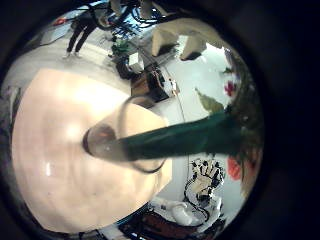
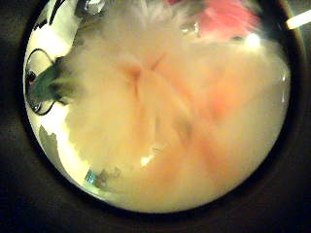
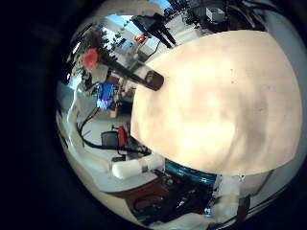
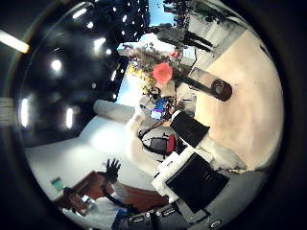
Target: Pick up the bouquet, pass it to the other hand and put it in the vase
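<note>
The bouquet (image 1: 185, 135) has its stems reaching down into the mouth of the clear vase (image 1: 125, 140), which stands on the table (image 1: 60, 130). Its blooms (image 2: 160, 97) fill the left thumb side palm view, so they lie right against my left palm. None of my left hand's fingers show. My right hand (image 1: 205, 185) is off to the side of the vase, away from the bouquet, with its fingers spread and nothing in them. From the right palm views the vase (image 3: 152, 80) looks small, with the bouquet (image 4: 165, 72) sticking out of it.
The vase (image 4: 223, 89) stands near one edge of the wide pale table (image 3: 211, 96). Beyond that edge are room furniture and equipment (image 4: 192, 182).
</note>
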Available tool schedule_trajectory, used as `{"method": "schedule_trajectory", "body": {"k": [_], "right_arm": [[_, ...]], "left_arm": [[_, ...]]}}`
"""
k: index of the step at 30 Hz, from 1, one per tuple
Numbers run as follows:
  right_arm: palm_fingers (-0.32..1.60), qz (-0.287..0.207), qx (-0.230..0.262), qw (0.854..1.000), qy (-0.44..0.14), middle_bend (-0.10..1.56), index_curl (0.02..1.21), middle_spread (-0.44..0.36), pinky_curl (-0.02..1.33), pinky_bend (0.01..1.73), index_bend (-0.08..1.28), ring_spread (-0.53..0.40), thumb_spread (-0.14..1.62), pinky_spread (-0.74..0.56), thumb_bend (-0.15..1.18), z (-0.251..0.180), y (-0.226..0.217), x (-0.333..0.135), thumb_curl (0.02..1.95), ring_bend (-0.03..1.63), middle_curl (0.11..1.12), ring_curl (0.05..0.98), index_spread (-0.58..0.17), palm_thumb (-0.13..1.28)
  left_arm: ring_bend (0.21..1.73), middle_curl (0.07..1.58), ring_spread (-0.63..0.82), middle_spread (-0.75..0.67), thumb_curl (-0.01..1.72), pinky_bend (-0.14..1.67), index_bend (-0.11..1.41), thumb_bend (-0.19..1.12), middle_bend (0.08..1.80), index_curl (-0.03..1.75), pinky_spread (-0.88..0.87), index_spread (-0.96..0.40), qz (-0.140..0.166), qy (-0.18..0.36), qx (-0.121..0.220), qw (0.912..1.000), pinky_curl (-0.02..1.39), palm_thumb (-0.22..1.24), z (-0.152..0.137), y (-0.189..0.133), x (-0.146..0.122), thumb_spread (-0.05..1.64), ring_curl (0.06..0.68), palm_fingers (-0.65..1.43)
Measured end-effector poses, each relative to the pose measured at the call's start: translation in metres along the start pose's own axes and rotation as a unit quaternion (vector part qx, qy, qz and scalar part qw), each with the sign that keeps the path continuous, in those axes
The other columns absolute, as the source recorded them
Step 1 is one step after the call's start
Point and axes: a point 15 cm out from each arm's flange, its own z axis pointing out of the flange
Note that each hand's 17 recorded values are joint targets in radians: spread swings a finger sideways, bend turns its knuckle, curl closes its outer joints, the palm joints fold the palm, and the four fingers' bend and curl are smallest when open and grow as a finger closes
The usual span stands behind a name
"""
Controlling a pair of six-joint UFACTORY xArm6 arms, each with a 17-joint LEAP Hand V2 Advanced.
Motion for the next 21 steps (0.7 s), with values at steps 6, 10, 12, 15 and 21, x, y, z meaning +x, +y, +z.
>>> {"method": "schedule_trajectory", "body": {"k": [6, 10, 12, 15, 21], "right_arm": [[0.39, -0.009, -0.004, 1.000, 0.003, 0.21, 0.35, -0.017, 0.20, 0.58, 0.20, 0.093, 1.04, 0.48, -0.02, 0.000, 0.003, -0.002, 0.47, 0.63, 0.34, 0.191, -0.423, 0.65], [0.41, -0.013, -0.006, 1.000, 0.003, 0.20, 0.36, -0.018, 0.19, 0.56, 0.19, 0.080, 1.04, 0.49, -0.02, 0.001, 0.005, -0.004, 0.47, 0.62, 0.34, 0.185, -0.421, 0.66], [0.42, -0.018, -0.012, 1.000, 0.002, 0.20, 0.36, -0.019, 0.19, 0.56, 0.19, 0.073, 1.04, 0.49, -0.02, 0.004, 0.006, -0.006, 0.47, 0.62, 0.34, 0.182, -0.420, 0.66], [0.43, -0.034, -0.014, 0.999, 0.002, 0.20, 0.36, -0.019, 0.18, 0.55, 0.19, 0.066, 1.04, 0.49, -0.02, 0.005, 0.007, -0.006, 0.48, 0.61, 0.34, 0.177, -0.423, 0.67], [0.45, -0.073, -0.021, 0.997, 0.014, 0.21, 0.36, -0.019, 0.17, 0.53, 0.19, 0.061, 1.03, 0.49, -0.02, 0.004, 0.012, -0.004, 0.48, 0.59, 0.35, 0.166, -0.417, 0.67]], "left_arm": [[0.56, 0.36, 0.72, 0.60, 0.37, 0.33, 0.05, -0.04, 0.14, 0.40, 0.82, 0.03, -0.051, -0.006, -0.006, 0.9987, 0.26, 0.05, -0.034, 0.047, -0.043, 0.77, 0.152, -0.31], [0.52, 0.31, 0.74, 0.61, 0.36, 0.30, 0.07, -0.04, 0.14, 0.30, 0.85, 0.03, -0.065, 0.003, 0.020, 0.9977, 0.24, 0.05, -0.057, 0.077, -0.056, 0.78, 0.143, -0.27], [0.50, 0.28, 0.74, 0.62, 0.36, 0.29, 0.08, -0.04, 0.14, 0.27, 0.85, 0.03, -0.066, 0.005, 0.023, 0.9975, 0.23, 0.05, -0.060, 0.090, -0.057, 0.79, 0.140, -0.26], [0.48, 0.25, 0.74, 0.62, 0.35, 0.28, 0.09, -0.03, 0.15, 0.23, 0.86, 0.03, -0.066, 0.005, 0.028, 0.9974, 0.22, 0.06, -0.057, 0.113, -0.050, 0.80, 0.139, -0.23], [0.45, 0.21, 0.73, 0.61, 0.35, 0.25, 0.11, -0.03, 0.15, 0.18, 0.86, 0.04, -0.074, -0.010, 0.034, 0.9966, 0.20, 0.07, -0.037, 0.165, -0.034, 0.81, 0.141, -0.19]]}}
